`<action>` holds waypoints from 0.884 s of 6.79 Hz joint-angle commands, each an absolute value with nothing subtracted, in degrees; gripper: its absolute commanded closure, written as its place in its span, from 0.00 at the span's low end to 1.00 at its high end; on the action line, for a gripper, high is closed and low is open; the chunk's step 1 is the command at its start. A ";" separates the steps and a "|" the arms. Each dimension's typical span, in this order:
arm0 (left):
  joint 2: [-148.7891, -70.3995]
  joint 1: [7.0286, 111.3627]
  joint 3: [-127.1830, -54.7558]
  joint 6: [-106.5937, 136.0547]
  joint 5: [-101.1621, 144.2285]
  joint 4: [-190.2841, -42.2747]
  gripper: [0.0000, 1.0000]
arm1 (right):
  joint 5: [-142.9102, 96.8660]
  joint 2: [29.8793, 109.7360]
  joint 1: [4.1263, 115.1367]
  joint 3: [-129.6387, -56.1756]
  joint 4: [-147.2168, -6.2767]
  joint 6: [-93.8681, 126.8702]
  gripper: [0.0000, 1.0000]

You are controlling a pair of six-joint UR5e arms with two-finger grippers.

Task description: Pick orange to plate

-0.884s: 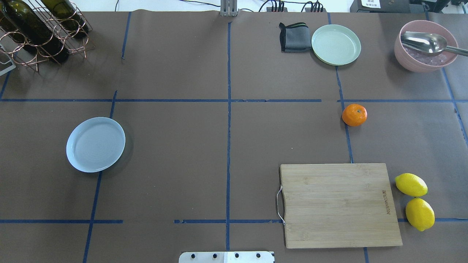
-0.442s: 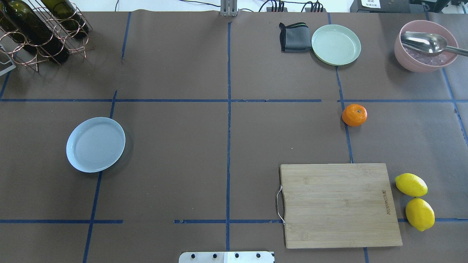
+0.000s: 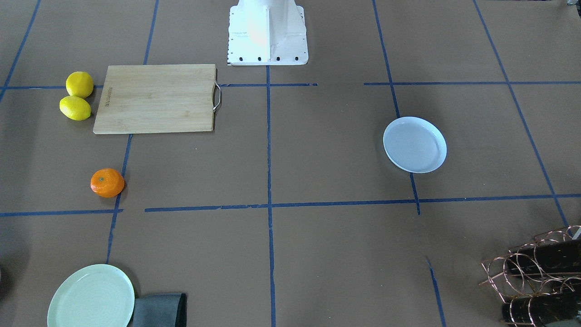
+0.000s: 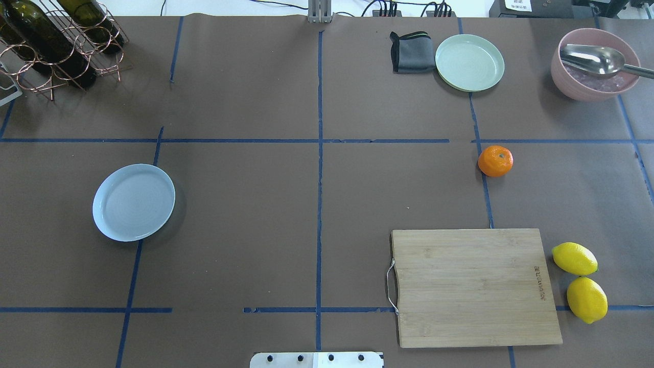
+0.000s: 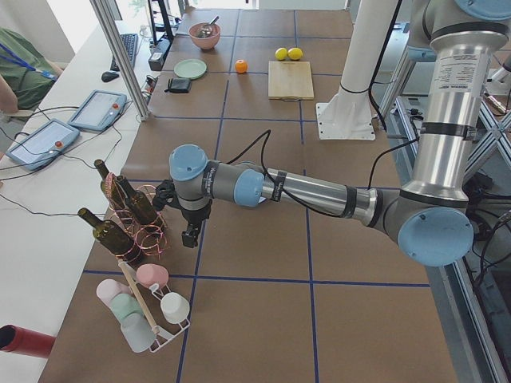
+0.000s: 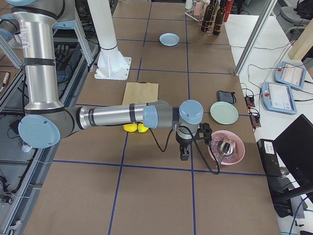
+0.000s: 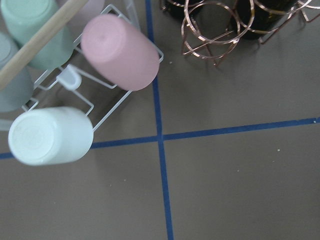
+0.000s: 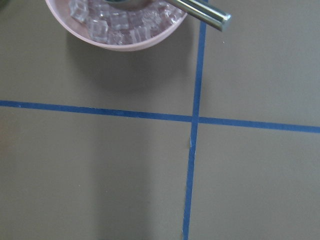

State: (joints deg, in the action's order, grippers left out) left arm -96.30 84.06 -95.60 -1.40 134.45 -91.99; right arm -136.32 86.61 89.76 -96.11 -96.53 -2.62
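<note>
- orange (image 4: pixel 495 161) is sitting on the brown table cover (image 4: pixel 245 230) in the robot's right half, touching a blue tape line. It is between the pale green plate (image 4: pixel 469 62) farther out and the cutting board (image 4: pixel 475 286) nearer the base.
- plate (image 4: pixel 134 202) is lying flat in the robot's left half, well apart from the orange.
- left gripper (image 5: pixel 190 235) is hanging fingers-down over the table, just beside the wine rack (image 5: pixel 128 211). It is showing only in the side view, so I cannot tell whether the claw is released or clenched.
- right gripper (image 6: pixel 185 155) is hanging fingers-down just beside the pink bowl (image 6: pixel 226 162). Side view only, so I cannot tell its claw state either.
- both grippers are sitting well apart from the orange and the plate.
- left wrist cam is looking down on a wire cup rack holding a pink cup (image 7: pixel 120 52) and a white cup (image 7: pixel 50 135).
- right wrist cam is catching the pink bowl's edge, with ice cubes (image 8: pixel 110 22) inside and a metal spoon handle (image 8: pixel 202 12) sticking out.
- lemons (image 4: pixel 574 258) are lying side by side just beside the board's edge.
- grey cloth (image 4: pixel 411 52) is lying just beside the green plate.
</note>
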 commanded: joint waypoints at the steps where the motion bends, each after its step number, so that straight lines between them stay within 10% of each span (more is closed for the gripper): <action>1: -99.21 79.73 -95.20 -1.23 134.30 -93.43 0.00 | -136.41 81.93 89.21 -95.45 -96.59 -2.64 0.00; 6: -96.43 63.07 -97.37 40.59 123.81 -115.09 0.00 | -137.10 81.12 85.17 -94.40 -94.92 -2.55 0.00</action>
